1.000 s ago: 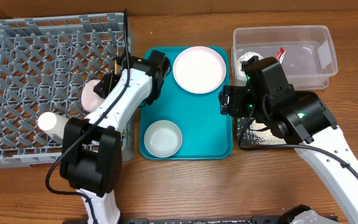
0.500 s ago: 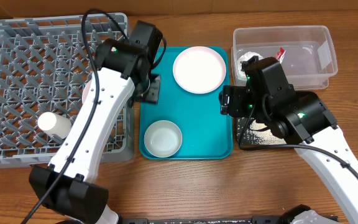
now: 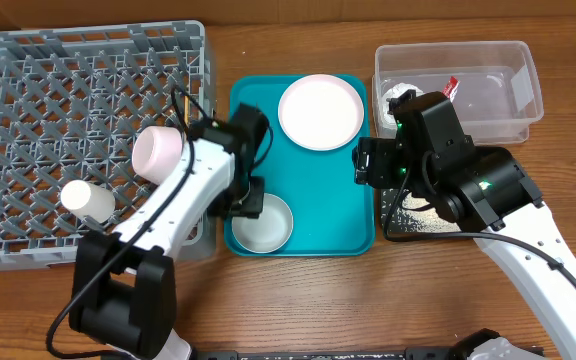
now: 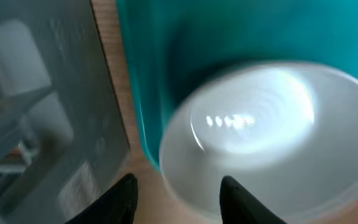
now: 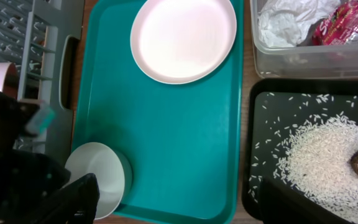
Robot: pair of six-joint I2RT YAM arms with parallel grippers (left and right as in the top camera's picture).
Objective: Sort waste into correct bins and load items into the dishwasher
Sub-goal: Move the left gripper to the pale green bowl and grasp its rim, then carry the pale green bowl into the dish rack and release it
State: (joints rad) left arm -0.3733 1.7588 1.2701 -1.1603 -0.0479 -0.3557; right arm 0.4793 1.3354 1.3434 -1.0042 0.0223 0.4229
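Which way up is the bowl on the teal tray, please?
Upright: the bowl on the teal tray shows its open hollow facing up in the overhead and left wrist views, with nothing inside.

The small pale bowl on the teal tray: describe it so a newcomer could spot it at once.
Find the flat teal serving tray between the grey lattice dish rack and the clear plastic tub. The small pale round bowl sits upright in its near-left corner. Unlike the flat round white plate at the tray's far end, it is smaller and deep-sided.
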